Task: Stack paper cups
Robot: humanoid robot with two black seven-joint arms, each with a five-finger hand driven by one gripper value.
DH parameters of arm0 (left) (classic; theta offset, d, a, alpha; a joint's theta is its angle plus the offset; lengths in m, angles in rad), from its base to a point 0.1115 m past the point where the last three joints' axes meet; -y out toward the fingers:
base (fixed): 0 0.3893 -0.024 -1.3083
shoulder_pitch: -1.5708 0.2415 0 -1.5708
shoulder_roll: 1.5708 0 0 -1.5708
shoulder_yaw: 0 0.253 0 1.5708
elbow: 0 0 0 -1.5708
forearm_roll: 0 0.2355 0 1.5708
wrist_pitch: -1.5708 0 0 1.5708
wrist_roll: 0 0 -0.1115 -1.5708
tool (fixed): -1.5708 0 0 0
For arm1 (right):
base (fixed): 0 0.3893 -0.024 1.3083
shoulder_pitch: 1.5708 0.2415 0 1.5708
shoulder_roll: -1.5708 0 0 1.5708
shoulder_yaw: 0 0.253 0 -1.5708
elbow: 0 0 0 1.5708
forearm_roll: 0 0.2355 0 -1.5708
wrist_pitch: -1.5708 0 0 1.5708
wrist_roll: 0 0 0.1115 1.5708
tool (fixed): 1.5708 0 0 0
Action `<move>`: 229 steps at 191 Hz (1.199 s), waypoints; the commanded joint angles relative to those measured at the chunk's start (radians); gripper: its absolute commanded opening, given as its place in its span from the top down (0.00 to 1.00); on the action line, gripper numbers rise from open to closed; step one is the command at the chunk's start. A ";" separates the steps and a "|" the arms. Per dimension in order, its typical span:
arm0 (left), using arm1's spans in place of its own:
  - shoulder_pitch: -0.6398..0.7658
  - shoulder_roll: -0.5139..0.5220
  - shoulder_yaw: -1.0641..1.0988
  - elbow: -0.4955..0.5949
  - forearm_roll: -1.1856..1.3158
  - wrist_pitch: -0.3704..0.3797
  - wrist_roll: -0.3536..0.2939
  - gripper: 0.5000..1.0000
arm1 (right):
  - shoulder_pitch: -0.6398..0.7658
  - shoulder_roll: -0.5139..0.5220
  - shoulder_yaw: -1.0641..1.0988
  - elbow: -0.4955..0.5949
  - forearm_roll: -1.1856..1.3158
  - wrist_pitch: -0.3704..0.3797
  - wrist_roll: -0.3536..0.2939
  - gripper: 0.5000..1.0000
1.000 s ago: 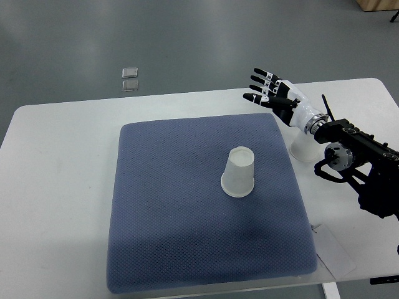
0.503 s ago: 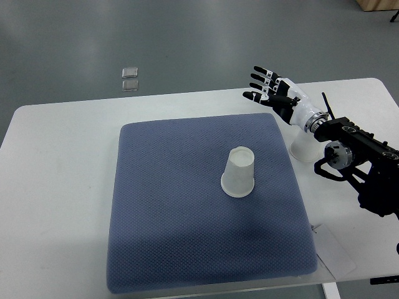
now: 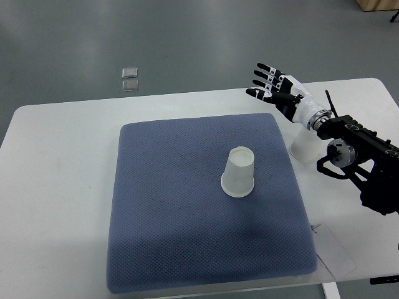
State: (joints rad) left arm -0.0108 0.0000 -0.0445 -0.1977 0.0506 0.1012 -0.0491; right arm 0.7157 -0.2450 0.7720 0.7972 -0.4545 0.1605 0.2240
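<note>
Where the top view looks down on the white table (image 3: 62,162), shows a blue mat (image 3: 187,249) with one paper cup (image 3: 239,172) standing upside down near its middle. Shows a second cup (image 3: 303,148) off the mat, on the table just beside the mat's right edge, partly hidden under the right forearm. Shows the right hand (image 3: 274,92) raised over the mat's far right corner, fingers spread wide, holding nothing, well apart from the middle cup and nearer to the hidden one. No left arm in sight.

Stacking not yet begun, judging by two separate cups. Risks from here: knocking the second cup over with the wrist or forearm on the way down, since it sits right beneath; crushing a thin paper wall with too tight a grasp; tipping the middle cup if the other lands off-centre.
</note>
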 commanded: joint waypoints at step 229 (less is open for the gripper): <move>0.000 0.000 0.000 0.000 0.000 0.000 0.000 0.00 | 0.251 -0.430 -0.465 0.224 -1.020 0.103 0.034 0.14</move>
State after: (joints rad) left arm -0.0107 0.0000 -0.0445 -0.1974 0.0506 0.1012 -0.0491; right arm 0.9450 -0.6810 0.3840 1.0324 -1.4608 0.3070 0.2578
